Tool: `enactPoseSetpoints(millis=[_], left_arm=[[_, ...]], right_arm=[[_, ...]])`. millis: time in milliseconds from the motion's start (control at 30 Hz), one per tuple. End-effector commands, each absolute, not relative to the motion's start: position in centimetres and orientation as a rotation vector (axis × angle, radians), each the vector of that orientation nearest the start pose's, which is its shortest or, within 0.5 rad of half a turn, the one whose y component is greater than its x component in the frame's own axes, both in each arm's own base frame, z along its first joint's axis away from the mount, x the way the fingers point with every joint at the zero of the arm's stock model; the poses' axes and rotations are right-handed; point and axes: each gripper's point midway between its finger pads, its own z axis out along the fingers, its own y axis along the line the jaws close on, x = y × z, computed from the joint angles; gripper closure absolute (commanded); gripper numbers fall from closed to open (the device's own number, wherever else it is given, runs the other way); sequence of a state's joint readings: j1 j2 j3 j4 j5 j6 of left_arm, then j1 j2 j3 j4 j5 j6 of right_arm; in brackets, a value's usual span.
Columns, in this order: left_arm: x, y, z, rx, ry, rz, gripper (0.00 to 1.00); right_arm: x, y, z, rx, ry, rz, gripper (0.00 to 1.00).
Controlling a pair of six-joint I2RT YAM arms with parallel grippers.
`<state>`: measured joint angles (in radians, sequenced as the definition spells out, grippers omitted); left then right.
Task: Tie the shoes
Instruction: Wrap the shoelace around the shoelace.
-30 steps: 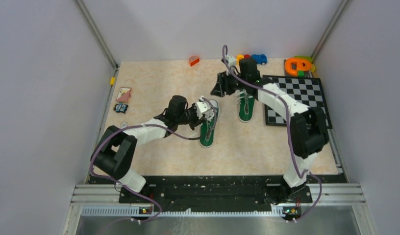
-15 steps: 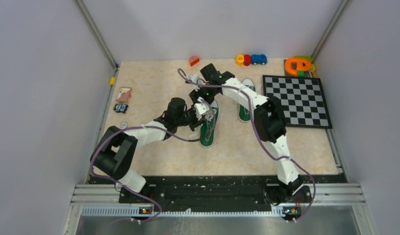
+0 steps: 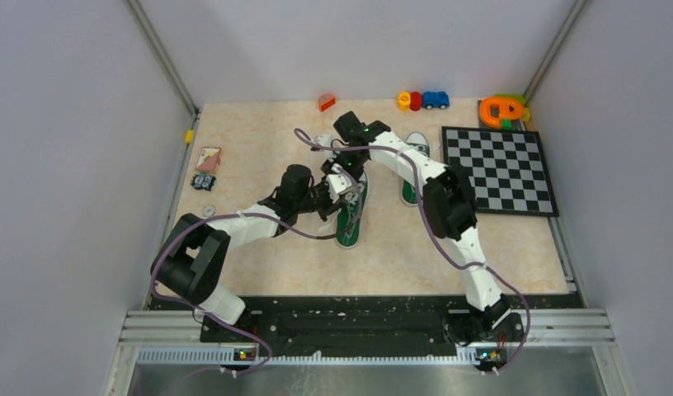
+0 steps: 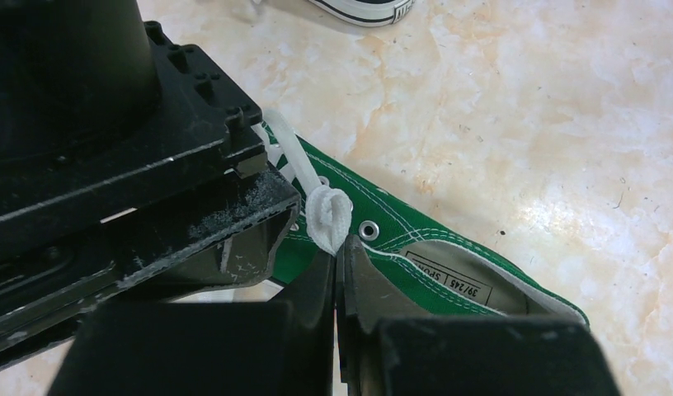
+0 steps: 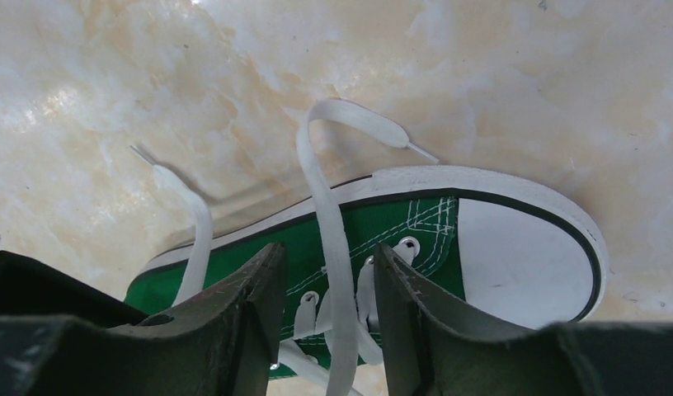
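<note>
We see both shoes lying on the table (image 3: pixel 259 140), left of the board (image 3: pixel 498 169). The far shoe (image 3: pixel 417 145) lies near the board's left edge with its toe pointing away from the arm bases. The right arm hides its middle. The near shoe (image 3: pixel 347 227) lies farther left of the board and closer to the bases, with its toe also pointing away. Both grippers meet over it.

The left gripper (image 3: pixel 343 186) reaches in from the side away from the board. In its wrist view we find its fingers (image 4: pixel 308 305) pressed together with no gap. A white knot (image 4: pixel 327 216) sits right at their tips, its lower end pinched between them just above the eyelets in the green canvas.

The right gripper (image 3: pixel 336 165) hangs over the toe end of the near shoe. Its fingers (image 5: pixel 251 305) stand apart, one on each side of a lace (image 5: pixel 321 181). That lace rises between them without touching either and curls out over the sole's edge onto the table. A second lace end (image 5: pixel 197 235) trails off the shoe's side onto the table.

Past the board's far edge sits an orange and green toy (image 3: pixel 502 110), with toy cars (image 3: pixel 422 100) to its left. Cards (image 3: pixel 208 158) lie well left of the board.
</note>
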<state>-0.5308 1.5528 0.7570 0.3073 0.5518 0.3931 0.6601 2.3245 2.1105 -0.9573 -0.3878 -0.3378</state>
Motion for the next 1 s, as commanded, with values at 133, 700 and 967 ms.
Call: enactPoseSetpoints(millis=[133, 700, 967], left_arm=[[32.1, -28.0, 12.3, 1.182, 1.579, -0.646, 1.0], [32.1, -28.0, 12.3, 1.189, 1.579, -0.644, 1.0], [32.8, -28.1, 12.5, 1.225, 1.573, -0.617, 1.0]], right_arm=[[37.1, 36.7, 8.0, -1.469, 2.3, 0.599, 0.72], [40.0, 35.5, 17.2, -1.078, 2.165, 0.804, 1.0], [38.7, 31.5, 18.9, -0.666, 2.114, 0.975, 1.0]])
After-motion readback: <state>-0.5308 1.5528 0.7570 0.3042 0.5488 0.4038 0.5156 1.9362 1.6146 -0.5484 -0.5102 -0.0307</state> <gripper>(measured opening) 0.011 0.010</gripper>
